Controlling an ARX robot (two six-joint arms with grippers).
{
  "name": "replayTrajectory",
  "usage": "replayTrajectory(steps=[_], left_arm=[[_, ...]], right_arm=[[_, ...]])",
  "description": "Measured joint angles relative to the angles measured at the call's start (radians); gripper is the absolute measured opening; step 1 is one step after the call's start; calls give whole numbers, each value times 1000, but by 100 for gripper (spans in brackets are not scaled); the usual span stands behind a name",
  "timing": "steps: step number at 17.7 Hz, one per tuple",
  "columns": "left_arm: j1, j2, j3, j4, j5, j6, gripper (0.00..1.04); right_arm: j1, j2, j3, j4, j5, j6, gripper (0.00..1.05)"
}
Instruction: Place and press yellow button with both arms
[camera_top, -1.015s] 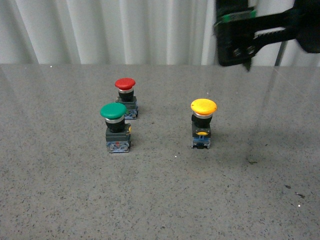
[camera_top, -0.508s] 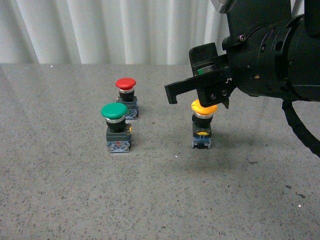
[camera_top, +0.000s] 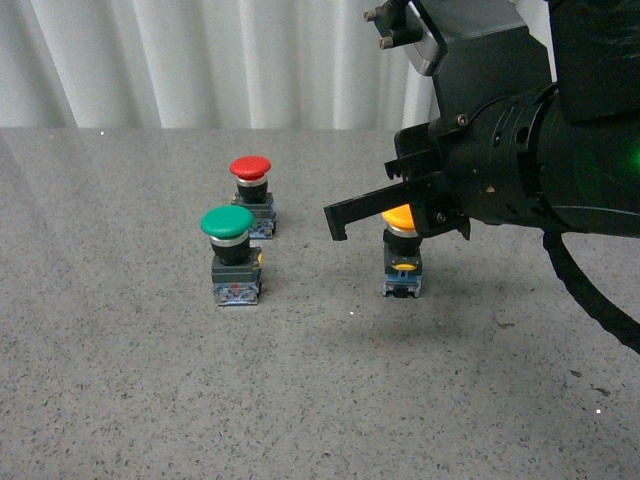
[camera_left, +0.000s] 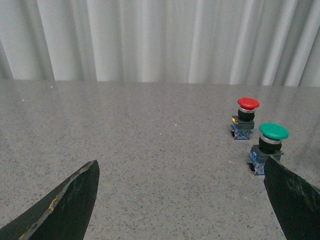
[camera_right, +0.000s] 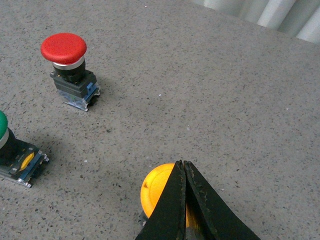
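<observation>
The yellow button (camera_top: 402, 250) stands upright on the grey table, right of centre. Its yellow cap (camera_right: 156, 192) shows under my right gripper (camera_right: 183, 165), which is shut, its two black fingers pressed together over the cap. In the front view the right gripper (camera_top: 340, 218) reaches left across the cap from the big black arm (camera_top: 530, 150). Whether it touches the cap I cannot tell. My left gripper (camera_left: 182, 200) is open and empty, well above bare table, left of the other buttons. The yellow button does not show in the left wrist view.
A green-capped button (camera_top: 231, 255) and a red-capped button (camera_top: 252, 192) stand left of the yellow one; both also show in the left wrist view, green (camera_left: 270, 145) and red (camera_left: 246, 117). A white curtain (camera_top: 200, 60) hangs behind the table.
The right arm has come down from the upper right and moved over the yellow button, now hiding part of its cap. The buttons have not moved.
</observation>
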Motion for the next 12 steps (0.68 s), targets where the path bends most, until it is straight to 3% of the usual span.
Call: replayTrajectory(steps=[12], left_arm=[[0,0,0,0,0,0,98]], right_arm=[[27,47,4,-51,34,3,2]])
